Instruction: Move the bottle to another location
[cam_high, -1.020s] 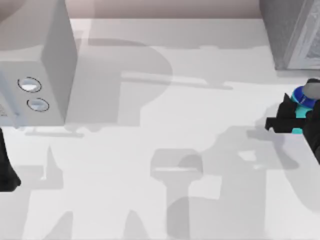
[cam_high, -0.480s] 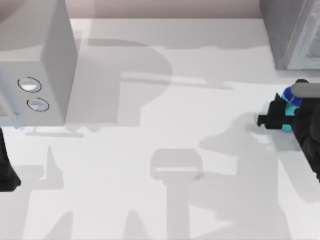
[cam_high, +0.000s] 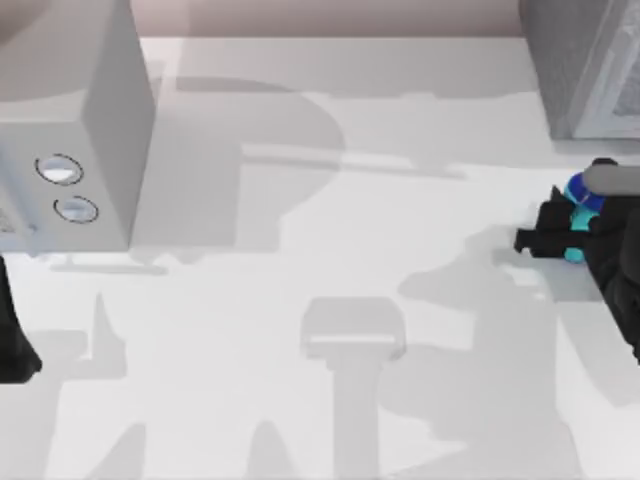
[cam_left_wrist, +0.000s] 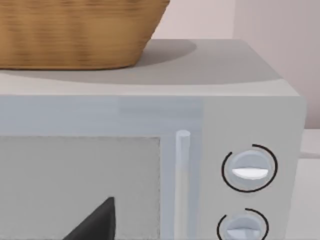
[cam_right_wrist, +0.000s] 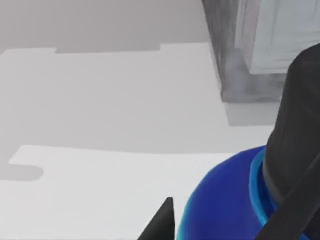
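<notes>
My right claw (cam_high: 560, 238) sits at the right side of the table (cam_high: 400, 300), just in front of the grey box (cam_high: 585, 60) that stands at the table's far right corner. It is clenched around the bottle (cam_high: 580, 195): from above I see the black fingers wrapped on either side of the cyan body, with the dark blue shoulder poking out on the side toward the grey box. In the right wrist view the bottle (cam_right_wrist: 225, 200) is right up against the camera, its blue shoulder and black cap (cam_right_wrist: 295, 140) large in the foreground, a dark fingertip (cam_right_wrist: 160, 222) just beside the shoulder, and the grey box (cam_right_wrist: 250, 45) standing beyond it on the white table (cam_right_wrist: 100, 100). Whether the bottle's base touches the table I cannot tell; the claw hides it.

My left arm (cam_high: 15, 340) is parked at the table's left edge, in front of the microwave (cam_high: 70, 120), well apart from the grey box. I cannot tell how its claw stands. The left wrist view looks straight at the microwave (cam_left_wrist: 200, 100) front, with its two round knobs (cam_left_wrist: 249, 169) and a wicker basket (cam_left_wrist: 75, 30) resting on top.
</notes>
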